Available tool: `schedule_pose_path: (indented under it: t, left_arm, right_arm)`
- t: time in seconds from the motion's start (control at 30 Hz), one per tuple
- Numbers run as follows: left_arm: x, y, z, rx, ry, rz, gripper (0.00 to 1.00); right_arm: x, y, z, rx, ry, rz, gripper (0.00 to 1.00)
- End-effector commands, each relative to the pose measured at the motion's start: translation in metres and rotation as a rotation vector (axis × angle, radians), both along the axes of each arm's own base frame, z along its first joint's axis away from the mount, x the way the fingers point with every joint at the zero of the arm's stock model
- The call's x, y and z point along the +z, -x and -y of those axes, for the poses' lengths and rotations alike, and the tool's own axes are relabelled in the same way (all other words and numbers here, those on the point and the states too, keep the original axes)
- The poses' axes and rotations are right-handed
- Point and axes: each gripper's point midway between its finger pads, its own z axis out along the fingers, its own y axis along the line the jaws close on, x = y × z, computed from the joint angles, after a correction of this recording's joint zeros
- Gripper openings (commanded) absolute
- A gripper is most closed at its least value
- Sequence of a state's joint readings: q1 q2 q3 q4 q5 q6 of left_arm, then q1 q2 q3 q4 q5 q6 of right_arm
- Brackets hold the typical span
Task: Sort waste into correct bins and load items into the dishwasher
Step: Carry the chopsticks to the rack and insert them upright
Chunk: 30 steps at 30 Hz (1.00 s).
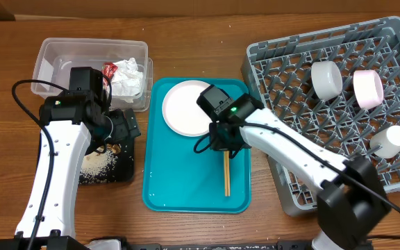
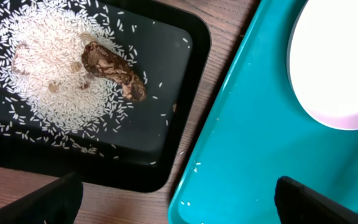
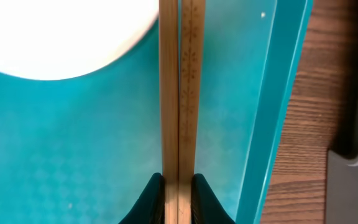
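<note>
A pair of wooden chopsticks (image 1: 226,175) is held up above the teal tray (image 1: 186,187), and my right gripper (image 1: 226,144) is shut on them near the middle. In the right wrist view the chopsticks (image 3: 179,93) run straight up between the fingers (image 3: 178,193). A white plate (image 1: 186,108) sits at the tray's far end. My left gripper (image 1: 120,128) is open and empty above the black tray (image 1: 110,170), which holds rice (image 2: 48,68) and a brown food scrap (image 2: 114,68). Its fingertips (image 2: 176,202) straddle the gap between the black tray and the teal tray.
A clear bin (image 1: 92,69) with crumpled wrappers stands at the back left. A grey dishwasher rack (image 1: 339,104) at the right holds two white cups (image 1: 325,78) (image 1: 389,141) and a pink cup (image 1: 368,88). Bare wood lies between tray and rack.
</note>
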<state>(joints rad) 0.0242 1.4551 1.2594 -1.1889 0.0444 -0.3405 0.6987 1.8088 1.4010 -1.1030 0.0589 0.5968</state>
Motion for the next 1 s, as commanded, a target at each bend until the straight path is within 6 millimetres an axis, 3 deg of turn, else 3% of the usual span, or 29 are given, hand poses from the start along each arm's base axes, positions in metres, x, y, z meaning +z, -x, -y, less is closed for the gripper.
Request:
schedule_pose_path:
  t: [0.0,0.2,0.4,0.63,0.87,0.97]
  left_arm:
    - [0.01,-0.004,0.0,0.001,-0.001,0.036,1.0]
    - [0.01,-0.004,-0.001,0.0,-0.001,0.036,1.0]
    - [0.01,-0.004,-0.001,0.001,-0.001,0.036,1.0]
    - [0.01,-0.004,-0.001,0.001,-0.001,0.036,1.0]
    - [0.01,-0.004,-0.001,0.001,-0.001,0.036,1.0]
    - [0.01,-0.004,-0.001,0.001,-0.001,0.036,1.0]
  right_arm:
    - [0.038,-0.007,0.005,0.085,-0.044,0.092,0.05]
    - [0.078,-0.021,0.036,0.124,-0.042,0.145,0.04]
    - [0.105,-0.051,0.103,0.101,0.006,0.165,0.04]
    - [0.104,-0.06,0.157,0.076,0.037,0.14,0.04]
    - [0.093,-0.057,0.163,0.122,0.045,0.116,0.04]
    - [0.078,-0.053,0.162,0.124,0.039,0.082,0.04]
